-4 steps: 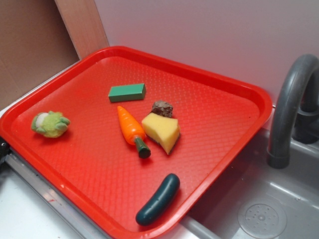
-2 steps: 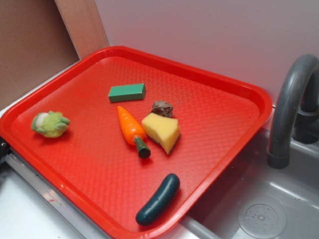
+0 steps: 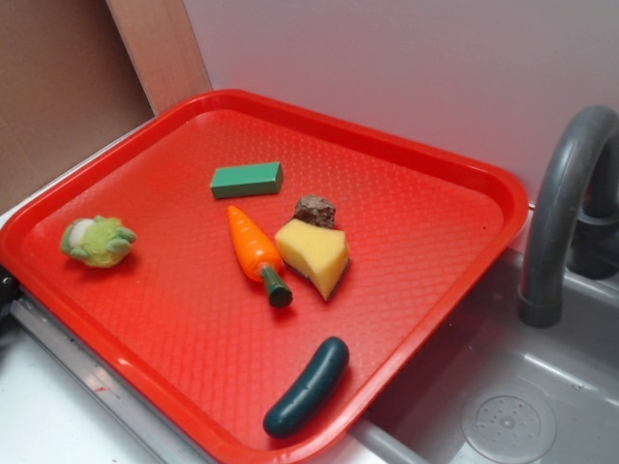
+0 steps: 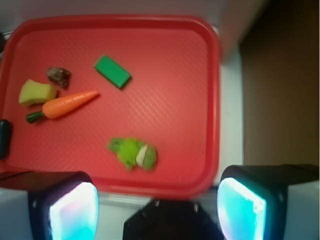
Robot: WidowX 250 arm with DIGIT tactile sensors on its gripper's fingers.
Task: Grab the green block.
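my gripper [image 4: 157, 200] shows only in the wrist view, its 2 fingers [image 4: 75, 210] spread wide apart with nothing between them, hanging above the near rim of the red tray [image 3: 455, 155] and touching none of the toys.

the green block [image 3: 247, 180] lies flat on the tray's bare surface, toward the back edge of the tray and a little nearer the wooden post side than the sink side. in the wrist view the green block [image 4: 112, 71] sits well away from my fingers, in the far half of the tray [image 4: 200, 75].

just beside the block, toward the front, the carrot [image 3: 254, 248] lies with its tip pointing at the block and its dark green stem toward the front. the yellow sponge wedge [image 3: 313, 254] sits close beside the carrot on the sink side, and a small brown lump [image 3: 315, 209] rests at the wedge's back corner. the fuzzy light-green plush toy [image 3: 97, 241] lies alone near the tray's edge on the post side. the dark green cucumber [image 3: 307, 387] lies near the tray's front corner by the sink, apart from the rest. the grey faucet [image 3: 561, 203] curves up beside the tray over the sink [image 3: 513, 416].
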